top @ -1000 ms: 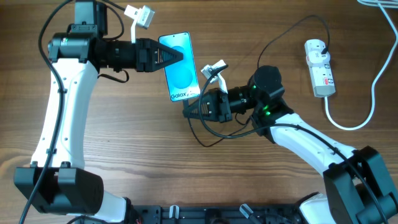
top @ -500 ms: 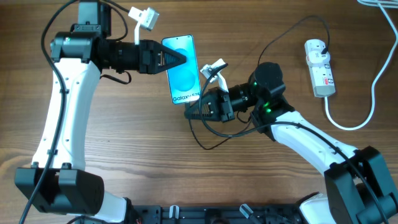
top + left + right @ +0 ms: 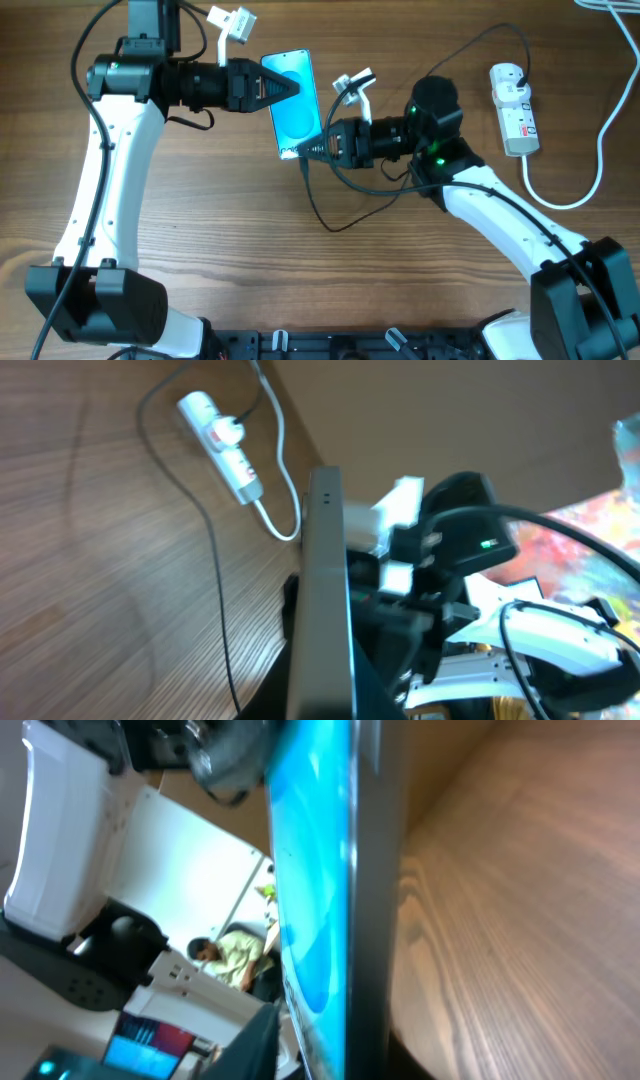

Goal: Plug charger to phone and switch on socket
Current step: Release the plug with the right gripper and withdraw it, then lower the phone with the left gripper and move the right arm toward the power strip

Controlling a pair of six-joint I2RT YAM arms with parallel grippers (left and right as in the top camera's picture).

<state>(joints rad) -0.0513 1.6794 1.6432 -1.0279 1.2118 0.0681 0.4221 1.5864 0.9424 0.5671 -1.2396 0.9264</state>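
Note:
My left gripper (image 3: 283,88) is shut on the phone (image 3: 297,110), gripping its side and holding it tilted above the table with the cyan screen up. My right gripper (image 3: 315,152) is at the phone's bottom edge, opening around the tip of the charger (image 3: 318,210), whose thin black cable loops over the table to the socket (image 3: 513,110). The connector tip is hidden between fingers and phone. The left wrist view shows the phone (image 3: 325,590) edge-on, with the socket (image 3: 225,445) beyond. The right wrist view shows the phone's screen (image 3: 310,900) very close.
A thick white cord (image 3: 590,150) runs from the socket's near end to the table's far right edge. It also shows in the left wrist view (image 3: 275,460). The black cable's slack lies under my right arm. The wooden table (image 3: 200,250) extends to the front left.
My left gripper has held the phone almost in place. My right gripper has moved up from below the phone to its bottom edge, dragging the black cable with it.

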